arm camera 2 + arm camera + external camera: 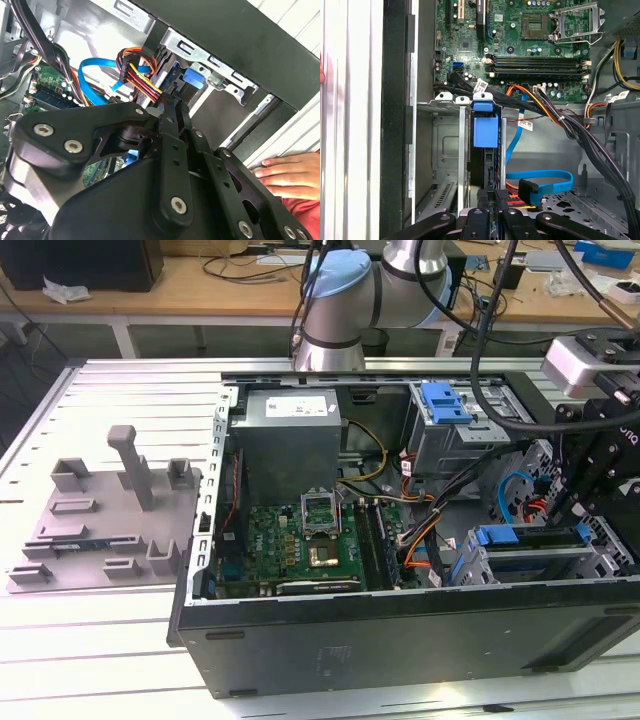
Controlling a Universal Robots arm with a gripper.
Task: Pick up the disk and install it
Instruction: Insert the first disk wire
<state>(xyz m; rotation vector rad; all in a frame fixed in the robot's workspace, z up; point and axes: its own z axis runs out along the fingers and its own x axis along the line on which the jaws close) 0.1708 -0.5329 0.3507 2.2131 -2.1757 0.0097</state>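
Observation:
The disk [530,538] stands on edge in the drive cage [470,570] at the open computer case's front corner, on the exterior view's right. Its blue carrier latch [484,131] sits at the cage mouth, and the disk's dark edge [490,172] runs back toward me. My gripper [492,220] reaches down into the case at the disk's rear end. Its black fingers [167,150] are drawn close together on that thin edge, beside the multicoloured power plug [142,80].
A person's hand [287,175] rests on the table just outside the case wall. Blue data cables [540,177] and a black wire bundle [580,135] lie beside the cage. A second blue carrier [445,402] tops the upper bay. A grey fixture [110,520] sits on the exterior view's left.

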